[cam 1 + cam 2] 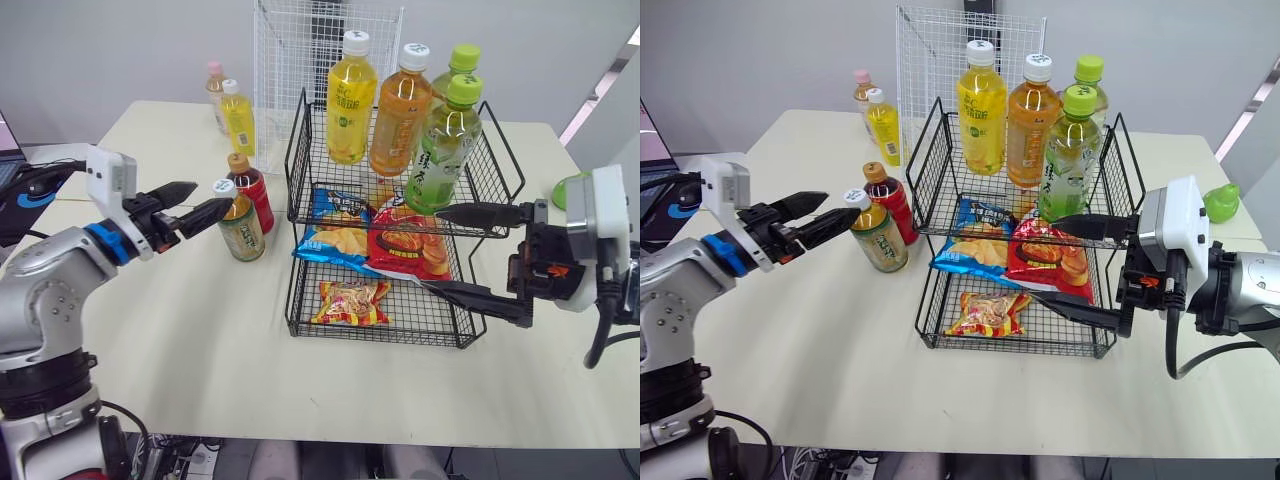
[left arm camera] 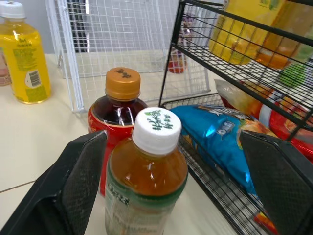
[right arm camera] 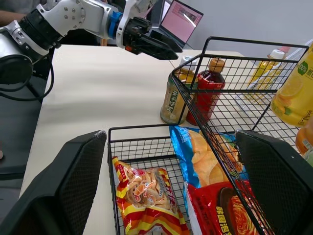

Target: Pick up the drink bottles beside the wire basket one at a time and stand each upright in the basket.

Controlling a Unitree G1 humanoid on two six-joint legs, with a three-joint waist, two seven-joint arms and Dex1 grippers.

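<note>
Black fingers (image 2: 85,176) of the left pincer (image 1: 214,196) are spread wide and hold nothing. The tea bottle (image 1: 241,228) stands straight up on the surface (image 1: 200,330), its white cap right at the fingertips. I think this arm should grab it, as it is nearer. The red bottle (image 1: 255,190) stands just behind. The wire basket (image 1: 291,300) is past the far finger. The right pincer (image 1: 432,248), spread too, waits at the basket's other side. I cannot tell whether the two bottles touch.

White-capped tea bottle (image 1: 240,222) and red bottle (image 1: 252,190) stand upright, just left of the wire basket (image 1: 299,160)
</note>
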